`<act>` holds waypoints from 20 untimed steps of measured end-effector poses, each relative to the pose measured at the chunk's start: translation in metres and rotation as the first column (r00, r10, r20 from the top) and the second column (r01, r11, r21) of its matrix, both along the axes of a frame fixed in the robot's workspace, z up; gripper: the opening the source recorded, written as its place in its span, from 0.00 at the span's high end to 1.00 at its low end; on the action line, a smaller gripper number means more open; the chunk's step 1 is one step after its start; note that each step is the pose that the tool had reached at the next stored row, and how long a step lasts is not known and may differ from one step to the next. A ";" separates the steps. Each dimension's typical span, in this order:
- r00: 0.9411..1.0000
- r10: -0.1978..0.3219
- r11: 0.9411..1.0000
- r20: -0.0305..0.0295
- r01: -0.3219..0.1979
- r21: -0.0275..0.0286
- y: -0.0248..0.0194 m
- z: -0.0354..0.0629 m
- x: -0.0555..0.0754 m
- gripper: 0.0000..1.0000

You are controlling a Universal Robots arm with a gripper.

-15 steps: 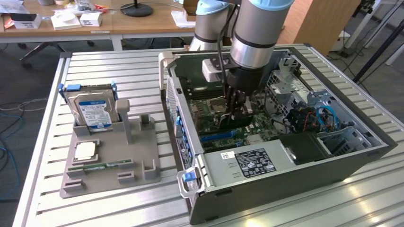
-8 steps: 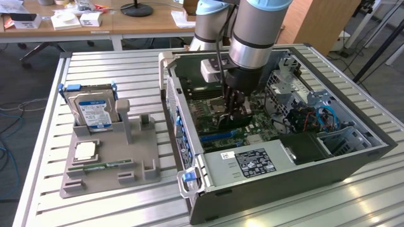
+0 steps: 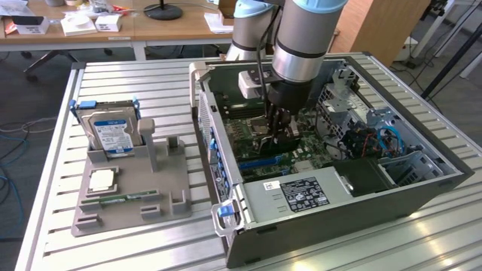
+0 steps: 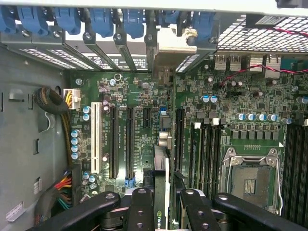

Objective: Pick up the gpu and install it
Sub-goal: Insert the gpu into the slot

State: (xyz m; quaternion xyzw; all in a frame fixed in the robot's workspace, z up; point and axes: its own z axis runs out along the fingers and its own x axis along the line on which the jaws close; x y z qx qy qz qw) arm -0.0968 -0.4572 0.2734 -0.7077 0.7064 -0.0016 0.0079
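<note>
Wrist view gives us the clearest reading: the gpu (image 4: 161, 192) stands on edge between the two dark fingers (image 4: 139, 207) of the end effector (image 4: 163, 206), which is closed on it, pinching the card's upper edge from both sides; we judge that this grip is chosen so the contact edge faces down toward the motherboard (image 4: 231, 110). The card runs in line with the long expansion slots (image 4: 130, 139), and its silver bracket (image 4: 172, 48) sits at the rear opening of the computer case (image 3: 339, 226), just below the row of blue retention clips (image 4: 101, 21); that alignment is what lets bracket and connector meet their places together. We cannot tell whether the connector is fully home in its slot, since the card itself hides that line.

From the exterior view we see the arm reaching straight down into the case, which lies on its side on the slatted desk (image 3: 113, 79) so the board faces up; the empty processor socket (image 4: 250, 178) lies just beside the working spot. Well apart, toward the exterior view's left, a grey fixture (image 3: 143, 180) keeps the hard drive (image 3: 112, 132) upright and a memory stick (image 3: 121, 199) on its long edge, each in its own seat.
</note>
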 end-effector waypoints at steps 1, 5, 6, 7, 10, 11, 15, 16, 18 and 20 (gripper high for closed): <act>1.000 0.000 1.000 0.000 0.000 0.000 0.0000 0.0000 0.000 0.74; 1.000 0.000 1.000 0.000 0.000 0.000 0.0003 0.0000 -0.002 0.74; 1.000 0.000 1.000 0.000 0.000 0.000 0.0003 0.0000 -0.002 0.74; 1.000 0.000 1.000 0.000 0.000 0.000 0.0004 0.0000 -0.002 0.74; 1.000 0.000 1.000 0.000 0.000 0.000 0.0004 0.0000 -0.003 0.74; 1.000 0.000 1.000 0.000 0.000 0.000 0.0004 0.0000 -0.003 0.74; 1.000 0.000 1.000 0.000 0.000 0.000 0.0004 0.0000 -0.005 0.74; 1.000 0.000 1.000 0.000 0.000 0.000 0.0004 0.0000 -0.005 0.74; 1.000 0.000 1.000 0.000 0.000 0.000 0.0004 0.0000 -0.005 0.74; 1.000 0.000 1.000 0.000 0.000 0.000 0.0004 0.0000 -0.005 0.74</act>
